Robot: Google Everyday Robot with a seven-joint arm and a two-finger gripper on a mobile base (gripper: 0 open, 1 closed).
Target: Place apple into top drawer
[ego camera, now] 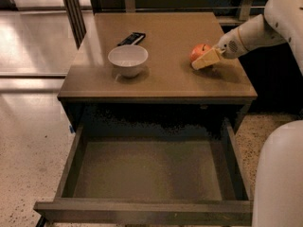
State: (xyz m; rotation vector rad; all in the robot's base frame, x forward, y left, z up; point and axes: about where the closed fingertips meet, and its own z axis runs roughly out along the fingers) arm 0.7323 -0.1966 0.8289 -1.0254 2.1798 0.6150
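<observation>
Right of the white bowl (pixel 128 60), on the same cabinet top (pixel 165 30), the apple (pixel 198 50) is sitting with the gripper (pixel 202 59) lying low across its near side. Gripping or loose: cannot tell. The arm (pixel 255 32) is reaching in from farther right, sloping down toward the apple. Below the bowl, the top drawer (pixel 142 211) is standing pulled open.

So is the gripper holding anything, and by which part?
Cannot tell. The gripper is against the apple, which sits on the cabinet top; no firm hold shows.
</observation>
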